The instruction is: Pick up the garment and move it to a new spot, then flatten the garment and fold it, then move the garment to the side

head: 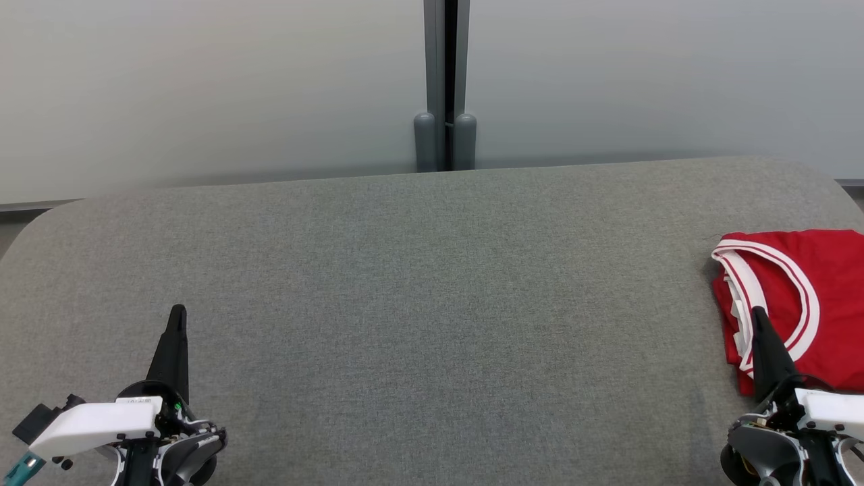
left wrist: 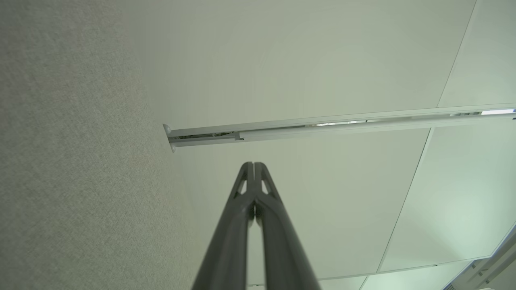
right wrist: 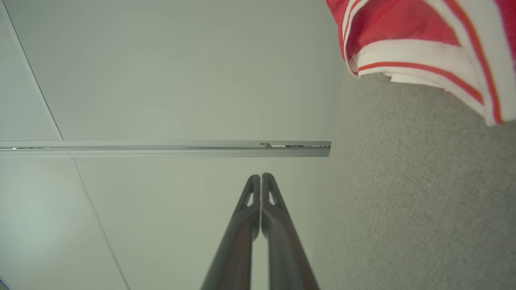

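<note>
Head view: red garment [head: 810, 297] lies folded at the grey table's [head: 432, 304] right end. Left gripper [head: 177, 312] at the table's near left, pinched closed, empty. Right gripper [head: 757, 312] likewise, tip over the garment's near edge (contact unclear).
Left wrist view: fingers together.
Right wrist view: same, garment hem near.
Risk: a right arm move could snag the collar and spoil the fold.
Partition post [head: 445, 135] stands behind the table, not obstructing.

Nothing legible stood on any surface. A faint line of small print ran along the top of the white housing [head: 101, 418] of the left gripper [head: 177, 314], but it was too small and blurred to read.
</note>
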Available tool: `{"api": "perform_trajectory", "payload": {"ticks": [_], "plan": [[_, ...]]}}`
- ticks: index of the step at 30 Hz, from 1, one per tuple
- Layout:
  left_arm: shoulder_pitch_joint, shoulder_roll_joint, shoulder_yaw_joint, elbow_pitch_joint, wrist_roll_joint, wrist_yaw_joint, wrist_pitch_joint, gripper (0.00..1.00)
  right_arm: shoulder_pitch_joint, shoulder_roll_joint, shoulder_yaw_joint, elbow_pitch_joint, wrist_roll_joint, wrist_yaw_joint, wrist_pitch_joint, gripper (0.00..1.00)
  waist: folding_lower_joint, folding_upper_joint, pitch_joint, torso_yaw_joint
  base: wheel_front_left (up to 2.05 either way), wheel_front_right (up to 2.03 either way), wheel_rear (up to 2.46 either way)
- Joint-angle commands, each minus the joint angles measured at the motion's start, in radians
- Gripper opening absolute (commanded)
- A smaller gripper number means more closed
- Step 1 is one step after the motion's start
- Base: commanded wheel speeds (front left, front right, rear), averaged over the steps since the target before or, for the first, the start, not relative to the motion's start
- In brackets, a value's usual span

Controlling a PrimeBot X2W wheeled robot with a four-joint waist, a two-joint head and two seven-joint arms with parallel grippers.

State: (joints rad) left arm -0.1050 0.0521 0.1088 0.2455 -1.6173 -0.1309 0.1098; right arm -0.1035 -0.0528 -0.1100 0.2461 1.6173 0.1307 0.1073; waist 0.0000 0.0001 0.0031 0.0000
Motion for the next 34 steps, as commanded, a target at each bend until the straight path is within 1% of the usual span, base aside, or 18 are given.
{"api": "perform_trajectory", "payload": {"ticks": [1,34], "plan": [[-0.008,0.002,0.003,0.002,-0.001,-0.003,0.002,0.00,-0.011,-0.002,0.000,0.001,-0.002,0.000,0.005,0.00,0.0000,-0.0001,0.000,0.000,0.00,0.00,0.00],[-0.008,0.000,0.006,0.001,0.003,-0.003,0.004,0.00,-0.012,0.000,-0.003,0.001,-0.005,0.000,0.006,0.00,0.0000,-0.0001,0.000,0.000,0.00,0.00,0.00]]}}
